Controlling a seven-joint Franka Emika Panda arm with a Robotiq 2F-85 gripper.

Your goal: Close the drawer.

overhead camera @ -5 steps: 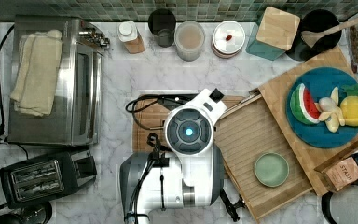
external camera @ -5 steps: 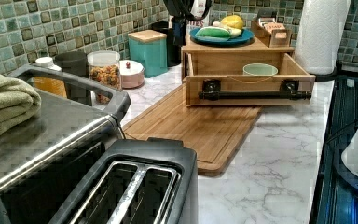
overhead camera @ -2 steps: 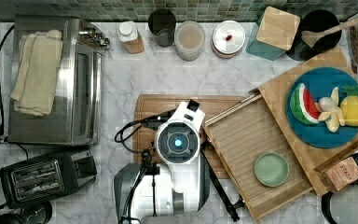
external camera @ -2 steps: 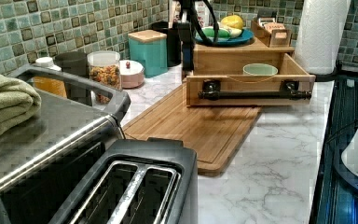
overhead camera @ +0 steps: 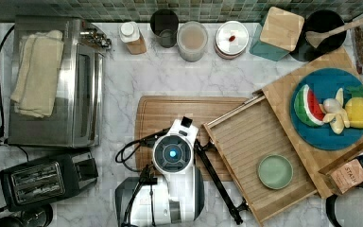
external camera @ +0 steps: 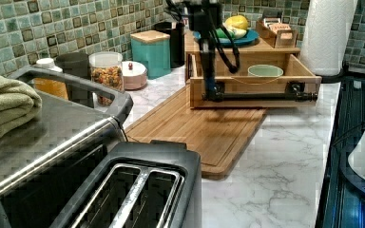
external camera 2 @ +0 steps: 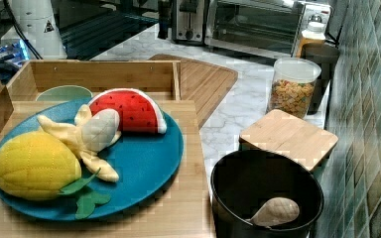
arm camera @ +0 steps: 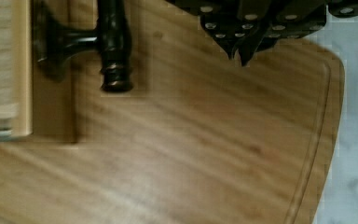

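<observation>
The drawer [overhead camera: 250,137] stands pulled out from under the wooden top, its slatted floor holding a green bowl [overhead camera: 275,171]. A black bar handle [overhead camera: 217,182] runs along its front. My arm's wrist [overhead camera: 172,153] hangs over the bamboo cutting board [overhead camera: 179,113], just off the handle's end on the top view's left. In the left view my gripper [external camera: 210,95] reaches down at the left end of the drawer front [external camera: 247,92]. In the wrist view my gripper [arm camera: 239,55] is shut with nothing in it, a short gap from the handle end [arm camera: 114,46].
A toaster oven [overhead camera: 56,80] and a toaster [overhead camera: 42,177] fill the top view's left side. Jars [overhead camera: 192,40] and a teal canister [overhead camera: 276,33] line the tiled wall. A blue plate of toy fruit [overhead camera: 328,109] rests on the wooden top. A paper towel roll [external camera: 330,33] stands beside the drawer.
My arm has swung from above the drawer's corner toward the top view's lower left and come down in front of the drawer front by the handle's end. The drawer has not moved.
</observation>
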